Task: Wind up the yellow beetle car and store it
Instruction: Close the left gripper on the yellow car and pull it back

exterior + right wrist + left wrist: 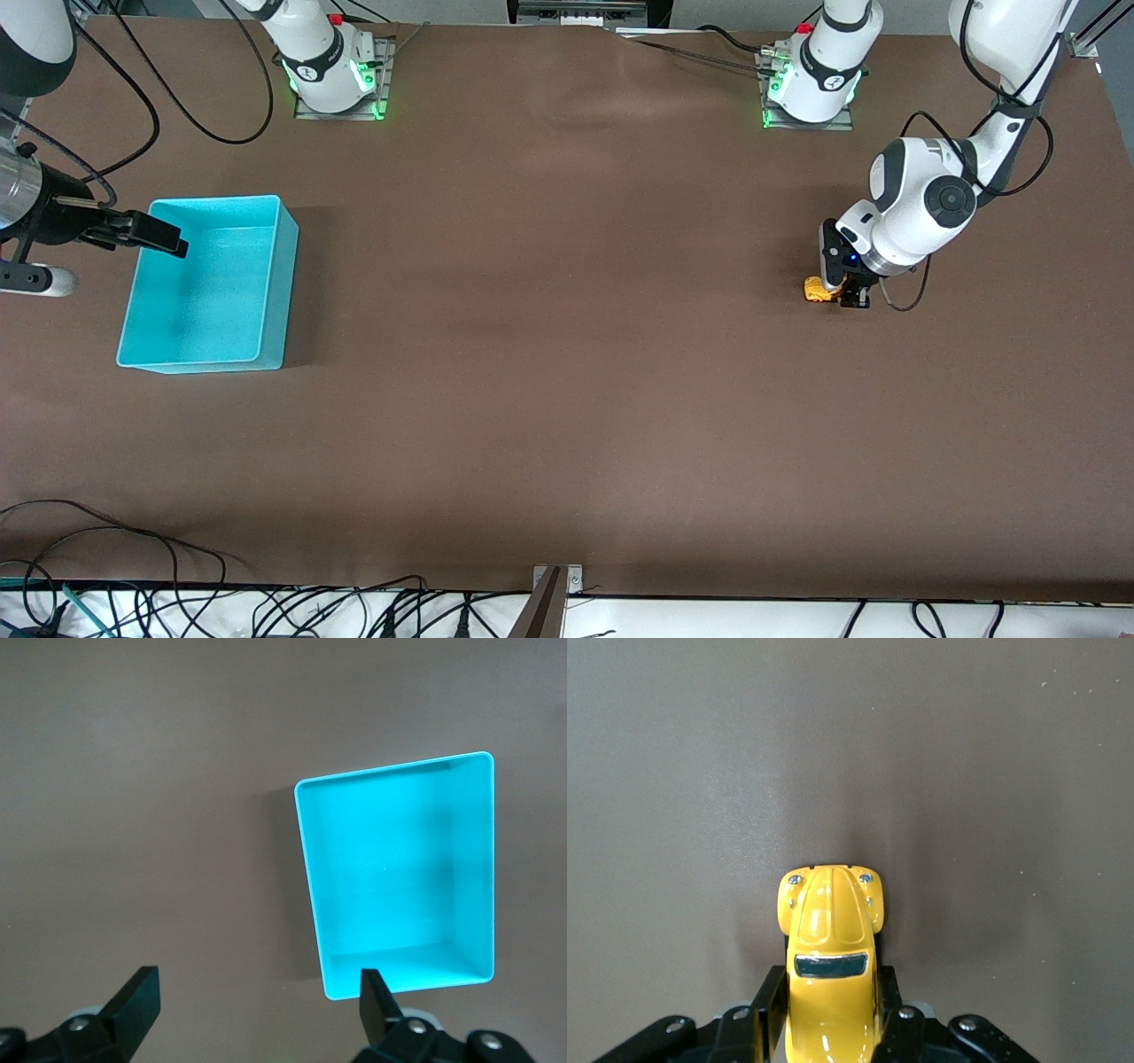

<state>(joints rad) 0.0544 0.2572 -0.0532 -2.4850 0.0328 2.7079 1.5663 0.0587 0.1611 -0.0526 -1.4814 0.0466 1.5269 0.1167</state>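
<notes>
yellow beetle car (pixel 831 943): on surface (pixel 567 372), left arm's end | left gripper (pixel 829 1028): fingers clamp its flanks, likely toward the rear | handling: light, rigid, glossy-slick, grip sides | right gripper (pixel 257 997): fingers wide, waiting over turquoise bin (pixel 276 266)

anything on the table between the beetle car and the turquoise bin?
Nothing: the front view shows only bare brown table between the yellow beetle car, gripped by the left claw, and the turquoise bin. The right claw hangs open over the bin's edge.
</notes>
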